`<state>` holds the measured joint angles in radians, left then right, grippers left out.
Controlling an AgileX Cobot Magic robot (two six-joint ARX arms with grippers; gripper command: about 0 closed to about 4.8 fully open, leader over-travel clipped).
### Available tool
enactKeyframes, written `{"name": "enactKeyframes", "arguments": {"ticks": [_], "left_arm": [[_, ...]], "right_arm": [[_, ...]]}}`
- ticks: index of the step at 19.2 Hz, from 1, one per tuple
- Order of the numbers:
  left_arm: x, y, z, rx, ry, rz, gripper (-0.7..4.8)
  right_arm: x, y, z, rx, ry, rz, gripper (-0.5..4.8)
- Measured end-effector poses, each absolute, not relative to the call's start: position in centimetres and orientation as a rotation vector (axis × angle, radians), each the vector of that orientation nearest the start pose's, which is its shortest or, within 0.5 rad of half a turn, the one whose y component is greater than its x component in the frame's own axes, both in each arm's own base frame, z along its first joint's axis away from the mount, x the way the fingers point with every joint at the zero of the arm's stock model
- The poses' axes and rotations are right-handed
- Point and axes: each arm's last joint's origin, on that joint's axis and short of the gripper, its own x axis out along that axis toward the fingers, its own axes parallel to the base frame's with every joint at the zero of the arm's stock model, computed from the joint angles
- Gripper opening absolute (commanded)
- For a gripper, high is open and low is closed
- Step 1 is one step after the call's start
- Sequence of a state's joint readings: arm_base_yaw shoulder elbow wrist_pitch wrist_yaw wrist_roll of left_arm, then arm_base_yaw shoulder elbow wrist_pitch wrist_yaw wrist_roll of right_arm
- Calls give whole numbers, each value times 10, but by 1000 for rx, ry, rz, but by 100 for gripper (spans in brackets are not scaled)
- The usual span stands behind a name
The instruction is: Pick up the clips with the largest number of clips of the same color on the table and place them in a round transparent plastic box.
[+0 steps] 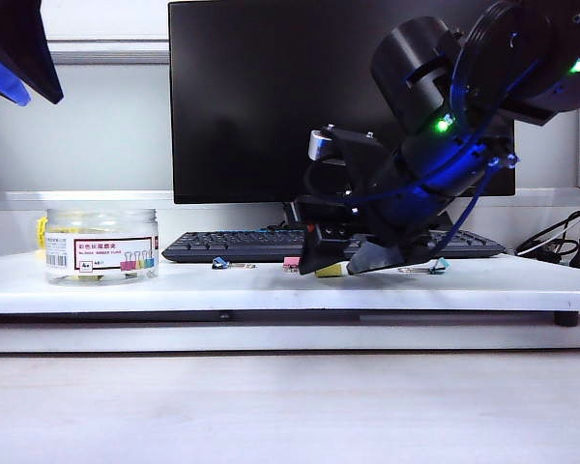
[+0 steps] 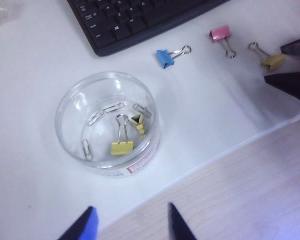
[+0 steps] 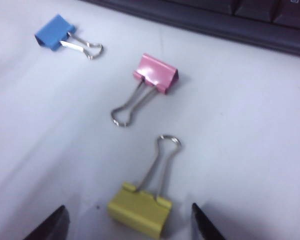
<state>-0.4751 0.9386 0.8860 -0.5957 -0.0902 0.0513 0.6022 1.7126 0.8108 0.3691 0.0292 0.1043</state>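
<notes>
Yellow clip (image 3: 139, 209) on the table (image 3: 250, 140): light, stiff, slippery; pinch its folded body. Right tool (image 3: 130, 222) straddles it, open, empty. Left tool (image 2: 127, 222) hovers over the box (image 2: 108, 122), half-open, empty.

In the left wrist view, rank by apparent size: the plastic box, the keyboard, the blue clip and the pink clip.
1. keyboard, though cut off by the frame
2. round transparent plastic box
3. blue clip and pink clip: look alike, too close to rank
</notes>
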Motion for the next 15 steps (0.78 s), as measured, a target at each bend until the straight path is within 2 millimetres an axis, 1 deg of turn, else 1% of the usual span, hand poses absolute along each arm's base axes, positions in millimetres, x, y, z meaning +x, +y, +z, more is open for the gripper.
{"name": "enactKeyframes", "arguments": {"ticks": [1,5,7,9,11,14,15], "left_arm": [[169,-84,305,231,617,-387,192],[169,-84,305,231,617,-387,192],[169,-84,305,231,617,-388,192],[169,-84,305,231,618,-387,192],[169,-84,305,231,617,-387,192],[169,-84,305,231,617,-387,192],[169,-84,305,231,618,-388,192]], "right_arm": [[281,192,160,-63,539,533,259],[281,192,160,-48,543,532,229],[281,192,160,-46,545,536,173],[280,193,160,-41,549,549,154],[280,193,160,-38,550,554,114],[280,193,160,-37,551,554,114],[280,193,160,-37,552,554,106]]}}
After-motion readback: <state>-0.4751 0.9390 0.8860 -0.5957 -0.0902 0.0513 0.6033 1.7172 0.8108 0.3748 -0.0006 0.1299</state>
